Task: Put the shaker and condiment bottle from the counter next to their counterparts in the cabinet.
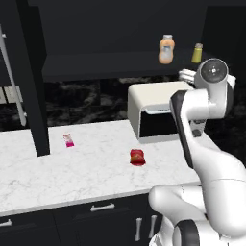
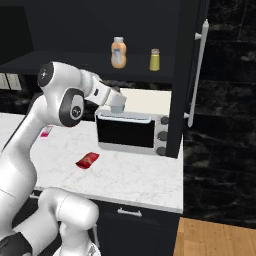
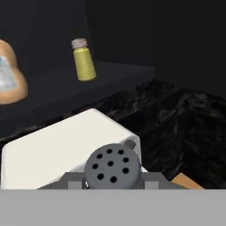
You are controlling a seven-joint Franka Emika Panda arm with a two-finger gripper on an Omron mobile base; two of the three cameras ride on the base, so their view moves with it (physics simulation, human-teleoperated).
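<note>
gripper [image 2: 119, 107] raised above microwave [image 2: 132, 131] | holding shaker [image 3: 113, 167]

Two shakers: grey [image 3: 113, 167], yellow-green [image 3: 83, 60]. One bottle: orange [image 1: 166, 49]. Two packets [image 1: 68, 140].

So my two base cams sit behind me, one off each shoulder, both looking forward and down over my arm. They share the marble worktop [image 1: 86, 168], the cream oven box [image 1: 153, 113] and the cabinet shelf [image 1: 110, 65] with the orange bottle [image 1: 166, 49] and yellow-green shaker [image 1: 197, 53]. The left one catches more worktop, the right one the wood floor [image 2: 215, 237]. My hand cam rides up close above the box, facing the shelf, with the shaker cap [image 3: 113, 170] at its bottom edge.
</note>
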